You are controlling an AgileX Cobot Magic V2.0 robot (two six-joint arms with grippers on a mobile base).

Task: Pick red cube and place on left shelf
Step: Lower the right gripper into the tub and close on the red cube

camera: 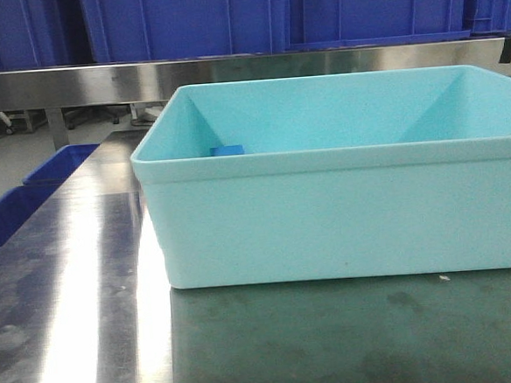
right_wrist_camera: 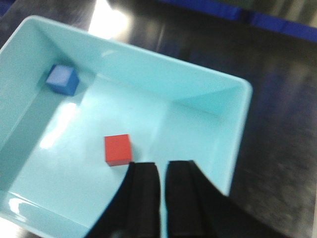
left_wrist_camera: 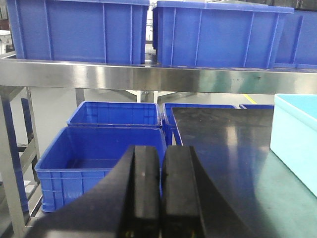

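Observation:
The red cube (right_wrist_camera: 118, 148) lies on the floor of a light cyan bin (right_wrist_camera: 208, 99), seen in the right wrist view. My right gripper (right_wrist_camera: 162, 171) hovers over the bin, just right of the cube and nearer the camera, with its jaws nearly together and nothing between them. My left gripper (left_wrist_camera: 161, 191) is shut and empty, and points at the steel rack. The left shelf shows only as its flat silver front rail (left_wrist_camera: 99, 77), with large blue crates (left_wrist_camera: 79, 29) standing on it. The rail also crosses the top of the front view (camera: 73, 86). Its rollers are hidden.
A blue cube (right_wrist_camera: 63, 79) lies in the bin's far left corner and also shows in the front view (camera: 227, 150). The bin (camera: 327, 213) stands on the shiny steel tabletop (camera: 81, 326). Open blue crates (left_wrist_camera: 94, 158) sit low, left of the table, under the shelf.

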